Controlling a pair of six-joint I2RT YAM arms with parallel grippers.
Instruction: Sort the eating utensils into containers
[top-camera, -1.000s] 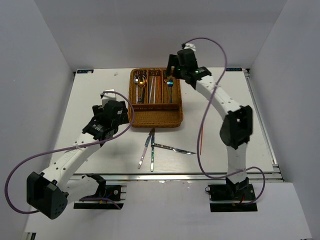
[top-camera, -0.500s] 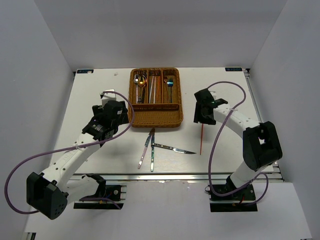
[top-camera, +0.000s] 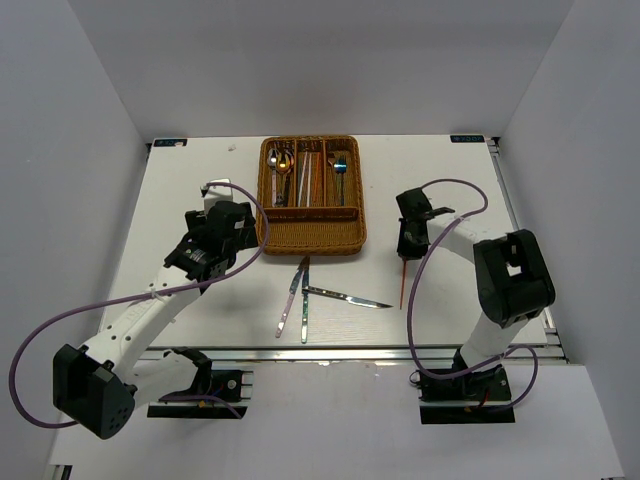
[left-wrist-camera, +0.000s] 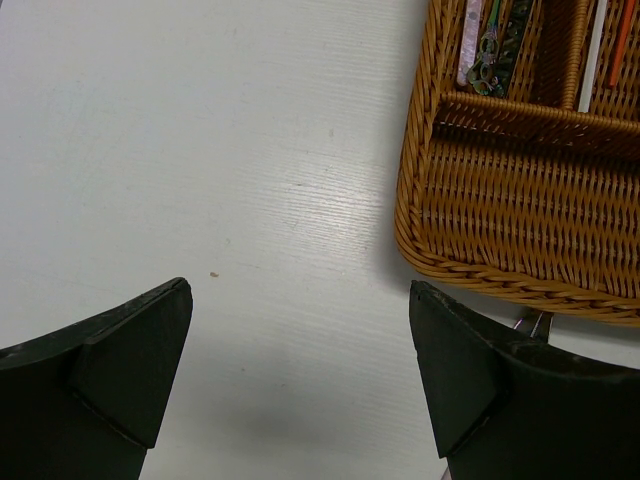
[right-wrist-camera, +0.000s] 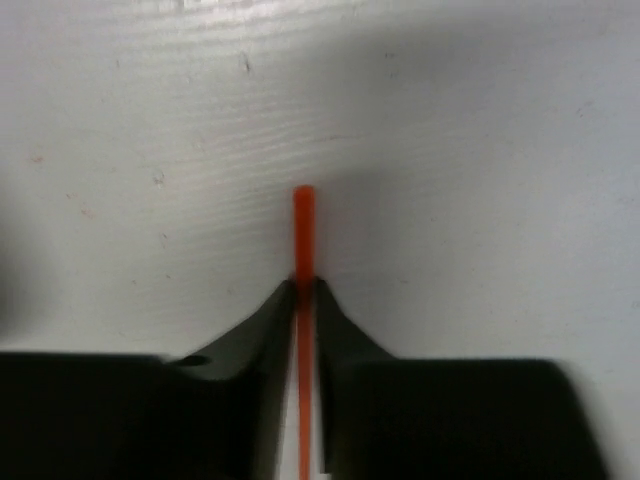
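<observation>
While spoons (top-camera: 281, 165), chopsticks (top-camera: 309, 175) and forks (top-camera: 339, 165) already lie in the long slots of the wicker tray (top-camera: 311, 235) at upper centre of the top view, three knives (top-camera: 345, 298) are loose on the table below it, so the sort looks over half done. Right of centre, the right gripper (right-wrist-camera: 304, 285) pinches the upper end of a red chopstick (right-wrist-camera: 303, 225) lying on the table. The left gripper (left-wrist-camera: 300, 330) gapes wide and empty beside the tray's lower-left corner.

white arms (top-camera: 140, 315) with black joints, looping purple cables (top-camera: 409, 310), and seemingly matte black fingers (left-wrist-camera: 130, 370).
</observation>
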